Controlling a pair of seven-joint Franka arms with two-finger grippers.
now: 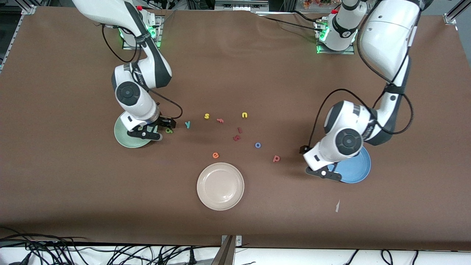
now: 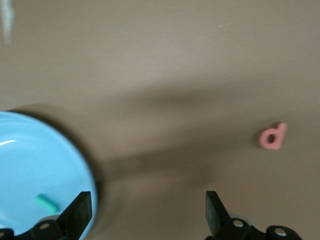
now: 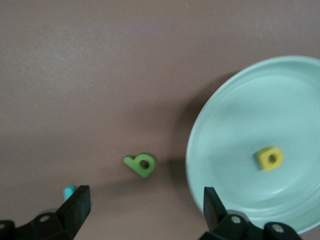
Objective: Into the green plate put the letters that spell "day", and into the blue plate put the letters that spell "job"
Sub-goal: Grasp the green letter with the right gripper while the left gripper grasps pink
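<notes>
Right claw [image 3: 142, 210] open, empty, hiding part of green plate [image 1: 123, 137], left claw [image 2: 147, 212] open, empty, over blue plate [image 1: 358, 167] rim, j [image 2: 46, 202] half hidden.

A yellow "a" [image 3: 270, 158] lies in the mint-green plate [image 3: 235, 115], the green "b" [image 3: 140, 164] just beside its rim and the teal "y" [image 1: 187, 124] near. A teal "j" [image 2: 46, 202] rests in the blue plate [image 2: 30, 155]; the blue "o" [image 1: 258, 145] and pink "d" [image 2: 272, 136] lie flat on the bench.
</notes>
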